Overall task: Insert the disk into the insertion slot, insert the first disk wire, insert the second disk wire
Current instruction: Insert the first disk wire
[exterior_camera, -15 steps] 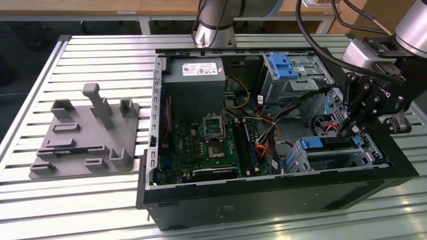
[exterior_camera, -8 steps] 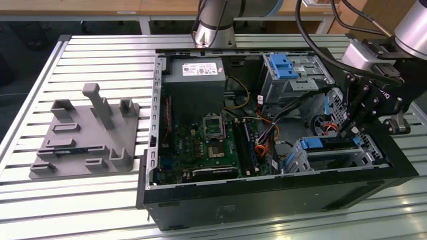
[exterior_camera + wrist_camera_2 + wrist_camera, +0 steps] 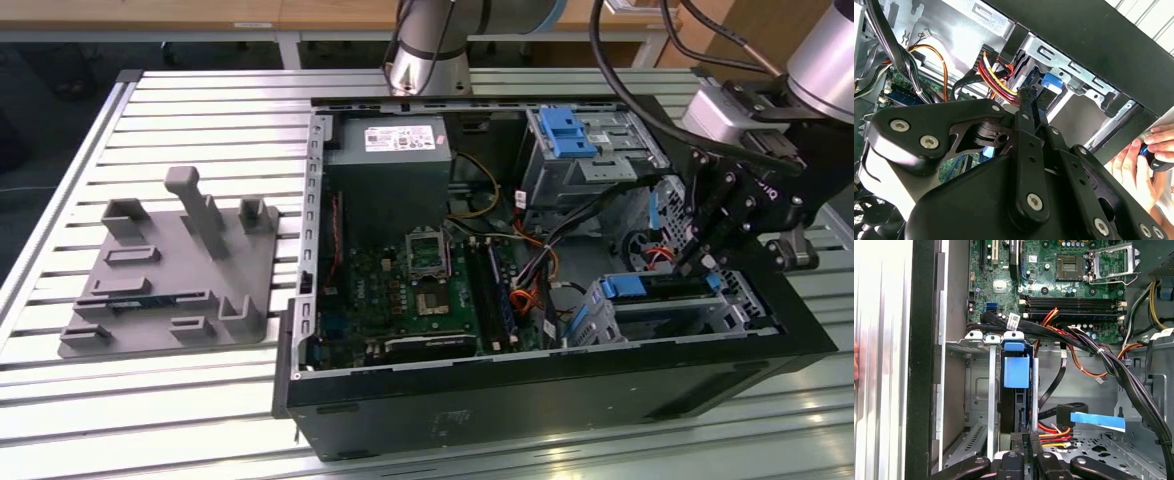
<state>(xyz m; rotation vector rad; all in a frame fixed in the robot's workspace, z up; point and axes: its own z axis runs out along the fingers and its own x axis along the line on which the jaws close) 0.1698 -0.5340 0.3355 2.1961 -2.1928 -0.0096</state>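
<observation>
The disk (image 3: 657, 288), black in a bright blue carrier, sits inside the insertion slot (image 3: 731, 312), the low silver cage at the case's near corner on the exterior view's right. In the first wrist view the disk's blue handle tab (image 3: 1016, 371) stands between the cage walls (image 3: 991, 390). My gripper (image 3: 697, 268) hangs just above the disk's end. Its fingers (image 3: 1010, 460) are shut on the black plug of a red, yellow and black disk wire (image 3: 1054, 432), at the disk's rear edge. My gripper (image 3: 1027, 95) meets the same wire (image 3: 996, 75) beside the blue tab (image 3: 1051, 82). Another black wire with a blue tag (image 3: 1097, 420) lies loose close by.
A taller cage with a big blue latch (image 3: 571, 135) stands at the case's far side, with the motherboard (image 3: 427, 290) and power supply (image 3: 387, 140) to its left in the exterior view. A grey fixture plate (image 3: 174, 290) lies on the slatted table. A person's hand (image 3: 1141, 160) rests outside the case wall.
</observation>
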